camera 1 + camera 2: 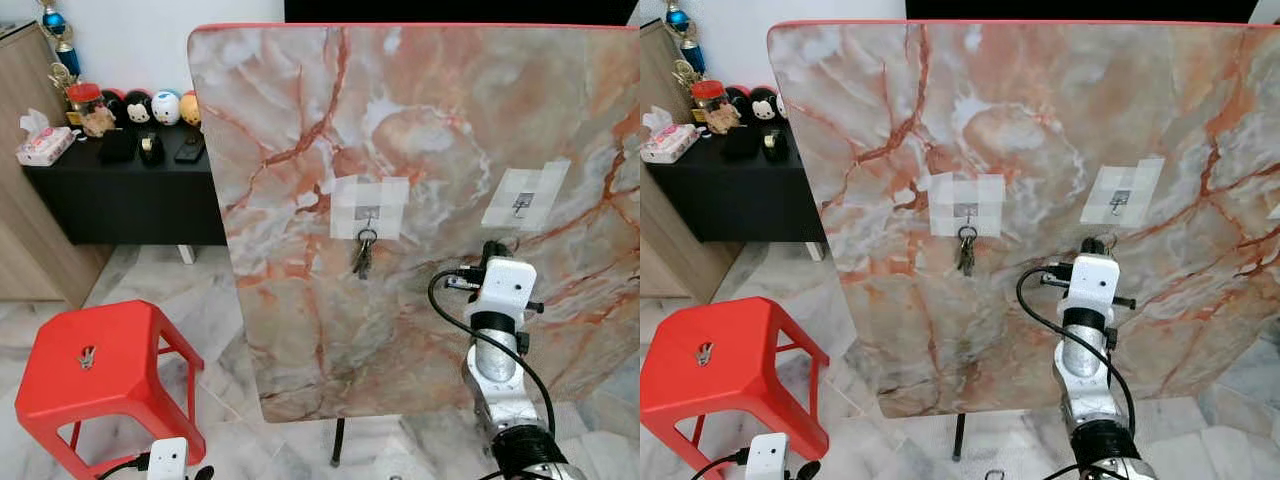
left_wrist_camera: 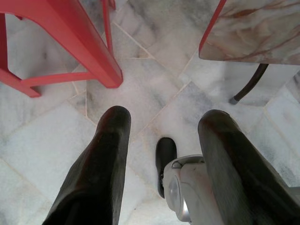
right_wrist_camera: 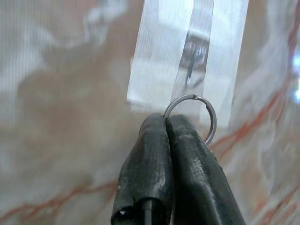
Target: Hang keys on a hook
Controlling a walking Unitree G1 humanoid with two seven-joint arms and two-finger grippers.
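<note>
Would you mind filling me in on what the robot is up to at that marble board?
The right gripper is shut on a key ring and holds it up just below the right-hand taped hook on the upright marble-patterned board; the ring is not yet over the hook. A bunch of keys already hangs from the left-hand hook. The left gripper hangs open over the floor beside a red stool.
</note>
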